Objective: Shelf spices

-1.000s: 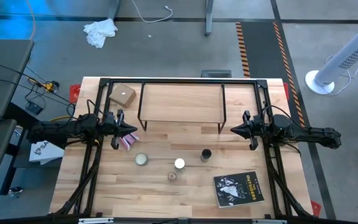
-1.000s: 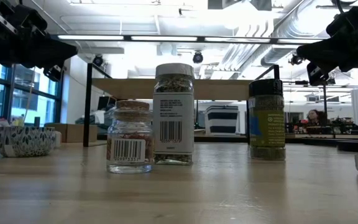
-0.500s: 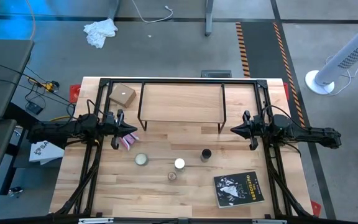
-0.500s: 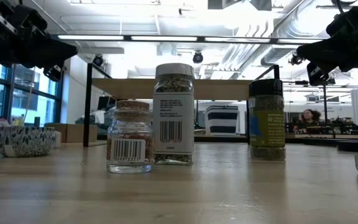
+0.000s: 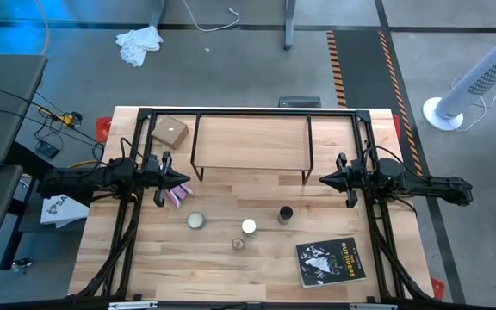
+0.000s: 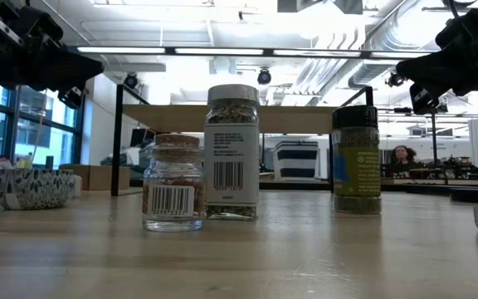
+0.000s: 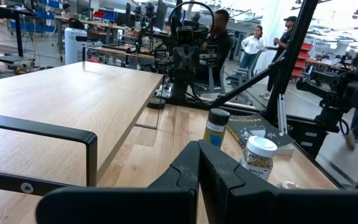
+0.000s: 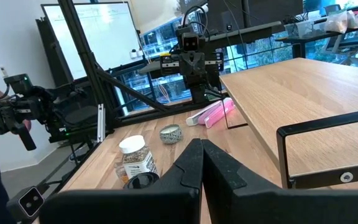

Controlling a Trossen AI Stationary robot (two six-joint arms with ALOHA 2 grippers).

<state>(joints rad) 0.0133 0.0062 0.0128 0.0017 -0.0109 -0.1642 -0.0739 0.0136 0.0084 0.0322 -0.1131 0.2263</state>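
Observation:
Three spice jars stand upright on the table in front of the shelf. These are a white-capped jar, a dark jar and a smaller clear jar with brownish contents. In the low view they are the small jar, the white-capped jar and the dark jar. The shelf is a light wood top on thin black legs, at the table's far middle. My left gripper hovers shut by the shelf's left end. My right gripper hovers shut by its right end. Both are clear of the jars.
A flat pale round tin sits left of the jars. A pink packet lies under my left gripper, and a dark book lies near the right front. A cardboard box sits at the far left. A black frame borders the table.

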